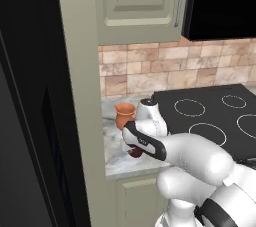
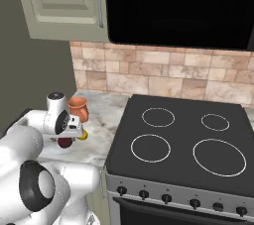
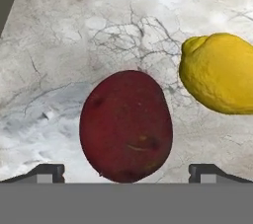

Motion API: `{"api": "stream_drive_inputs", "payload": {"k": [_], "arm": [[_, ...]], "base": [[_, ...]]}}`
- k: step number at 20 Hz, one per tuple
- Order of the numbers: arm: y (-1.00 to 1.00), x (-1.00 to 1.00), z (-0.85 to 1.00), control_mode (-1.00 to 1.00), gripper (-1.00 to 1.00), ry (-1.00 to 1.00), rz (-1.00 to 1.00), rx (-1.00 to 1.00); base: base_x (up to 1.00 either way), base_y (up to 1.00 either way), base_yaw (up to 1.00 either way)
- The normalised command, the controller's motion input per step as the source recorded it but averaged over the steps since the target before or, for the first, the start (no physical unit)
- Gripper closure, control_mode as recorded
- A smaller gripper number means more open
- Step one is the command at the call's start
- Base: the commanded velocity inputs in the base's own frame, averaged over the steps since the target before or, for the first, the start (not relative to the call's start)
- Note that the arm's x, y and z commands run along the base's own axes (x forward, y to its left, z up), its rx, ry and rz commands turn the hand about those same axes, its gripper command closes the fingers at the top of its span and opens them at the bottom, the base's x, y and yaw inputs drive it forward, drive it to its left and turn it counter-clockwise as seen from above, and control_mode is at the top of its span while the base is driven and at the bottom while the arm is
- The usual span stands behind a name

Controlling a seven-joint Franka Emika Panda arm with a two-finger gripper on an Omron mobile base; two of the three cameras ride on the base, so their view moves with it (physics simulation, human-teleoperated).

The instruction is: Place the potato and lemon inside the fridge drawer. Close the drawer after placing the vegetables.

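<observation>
A veined marble surface (image 3: pixel 59 45) beside a black stove (image 2: pixel 198 140) carries a smooth maroon potato (image 3: pixel 126 125) and dimpled yellow lemon (image 3: pixel 220 72); the gripper (image 3: pixel 126 171) stands apart above the potato.

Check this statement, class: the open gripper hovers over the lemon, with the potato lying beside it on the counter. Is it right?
Wrong in one respect. In the hand view the open gripper is centred over the potato; the lemon lies beside it on the counter.
</observation>
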Motion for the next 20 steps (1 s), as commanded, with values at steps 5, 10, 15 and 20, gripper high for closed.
{"api": "stream_drive_inputs", "payload": {"k": [5, 10, 15, 20], "arm": [[0.06, 0.07, -0.19, -1.00, -1.00, 0.05, 0.00, -0.01], [0.04, 0.00, -0.18, -1.00, -1.00, 0.02, 0.00, 0.00], [0.00, 0.00, -0.22, -1.00, -1.00, 0.01, 0.00, 0.00], [0.00, -0.01, -0.30, -1.00, 1.00, 0.00, 0.00, 0.00]], "base": [[0.00, 0.00, 0.00], [0.00, 0.00, 0.00], [0.00, 0.00, 0.00], [0.00, 0.00, 0.00]]}}
